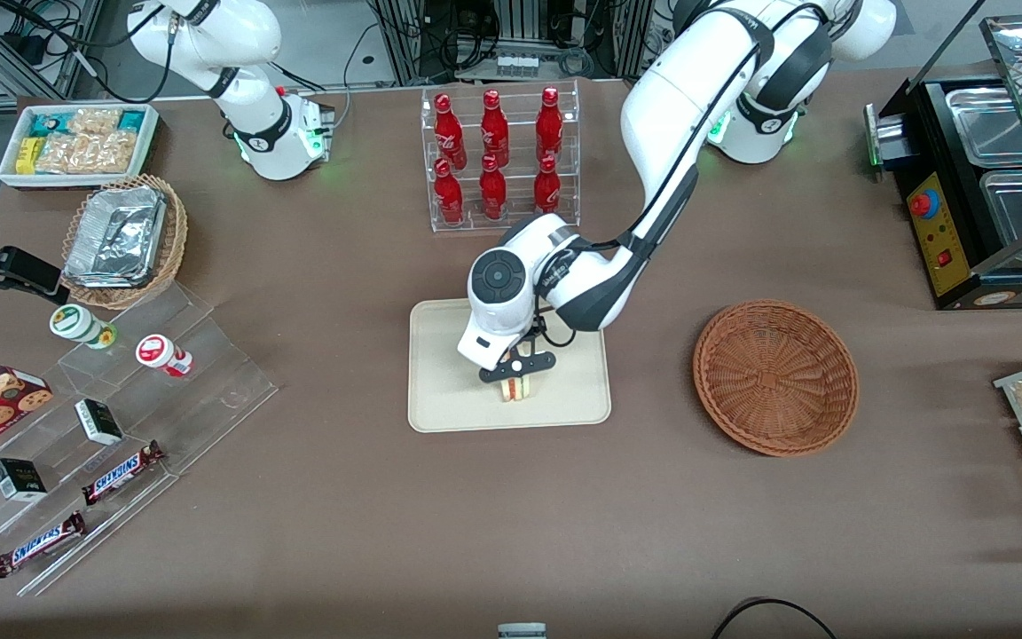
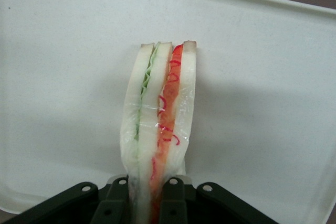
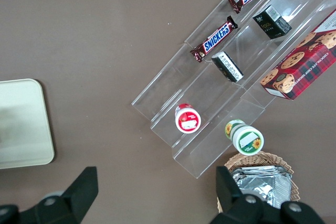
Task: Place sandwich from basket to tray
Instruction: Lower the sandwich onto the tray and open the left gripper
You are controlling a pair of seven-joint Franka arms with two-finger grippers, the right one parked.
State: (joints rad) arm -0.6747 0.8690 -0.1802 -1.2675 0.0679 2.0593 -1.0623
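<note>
Nearest the front camera lies bare brown surface [image 1: 511, 532], and on it the flat cream-beige rectangular tray with rounded corners and a low rim [image 1: 440, 390], the largest of the task's things here; the round shallow reddish-brown woven wicker basket [image 1: 775, 376] sits well apart from it toward the working arm's end of the surface and holds nothing that shows. The black two-finger tool [image 1: 517, 376] of the left arm hangs over the tray, in the half of it nearer the front camera, with its fingers closed narrowly on the small triangular wedge of pale tan bread with red, green and white filling, the sandwich [image 1: 518, 390]. In the wrist view the sandwich [image 2: 160, 124] stands on edge between the fingers [image 2: 173, 203], its layered cut face turned up to the camera and its long axis running straight out from the tool [image 2: 149, 205], with pale tray [image 2: 58, 77] showing all round it. The relation that matters is vertical: the wedge lies directly below the tool and already inside the rim, so by my reading the carry is done and only the setting-down remains. Whether its lower edge touches the tray or hangs just above it cannot be told. Held upright on a thin edge, it may well tip onto a bread face once freed
</note>
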